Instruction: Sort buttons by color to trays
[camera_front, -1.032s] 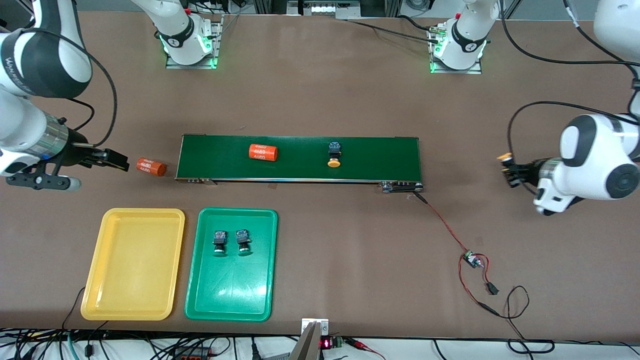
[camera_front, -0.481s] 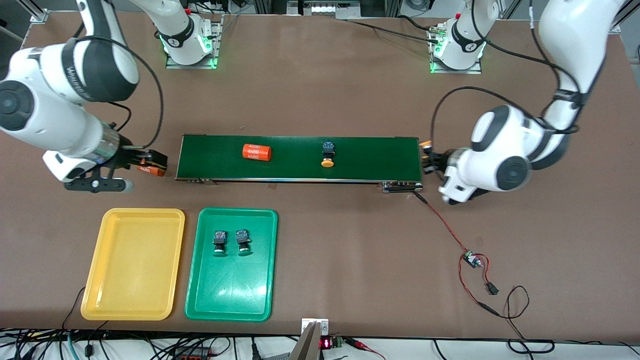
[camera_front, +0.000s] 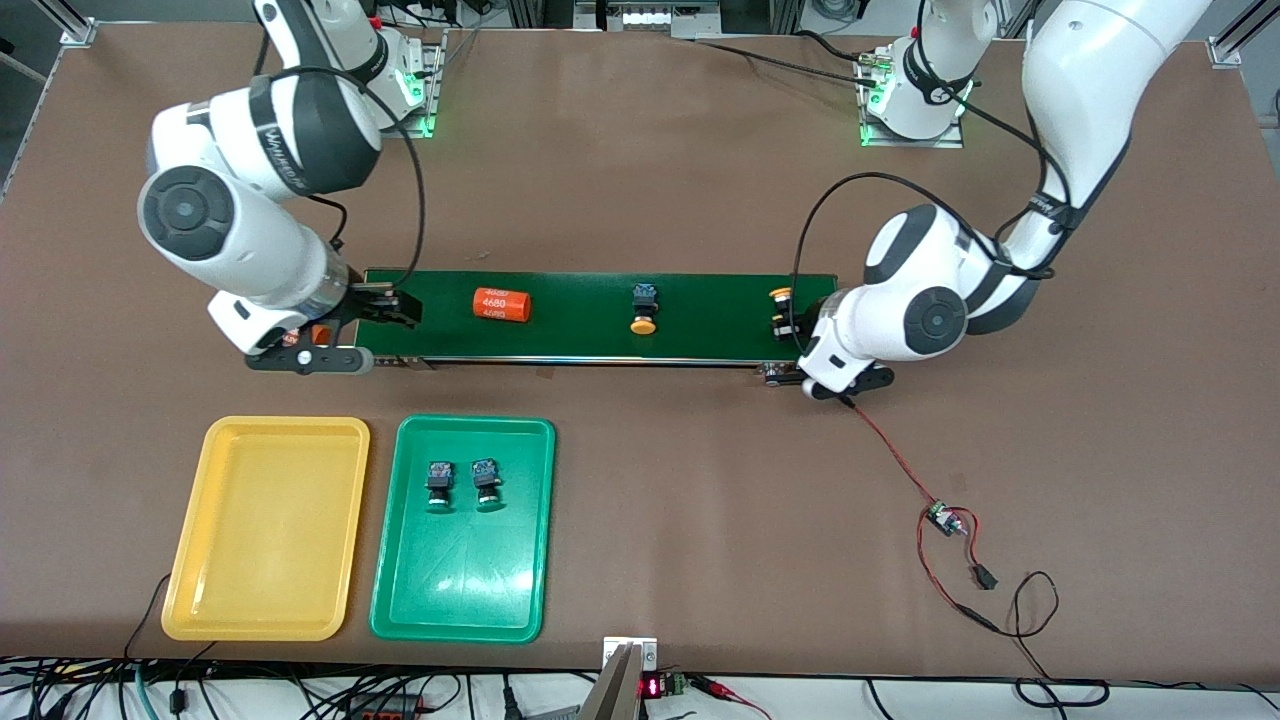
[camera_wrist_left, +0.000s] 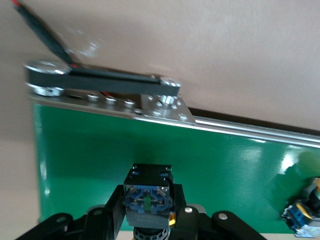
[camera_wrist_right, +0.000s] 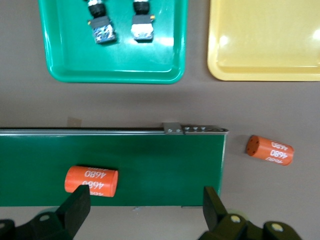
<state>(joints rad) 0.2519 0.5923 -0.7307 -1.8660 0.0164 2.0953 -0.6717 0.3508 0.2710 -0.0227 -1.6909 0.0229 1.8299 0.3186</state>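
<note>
Over the belt (camera_front: 600, 315), left tool (camera_front: 782, 312) grips yellow-capped, blue-bodied button (camera_wrist_left: 148, 195); right tool (camera_wrist_right: 145, 206) spread empty.

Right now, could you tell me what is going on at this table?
Buttons are being sorted by color. Both green buttons lie in the green tray; the yellow tray holds none. The left pincer, shut on a yellow button, is over the conveyor belt. Another yellow button rides mid-belt. The right pincer hangs open over the belt's other end.
</note>
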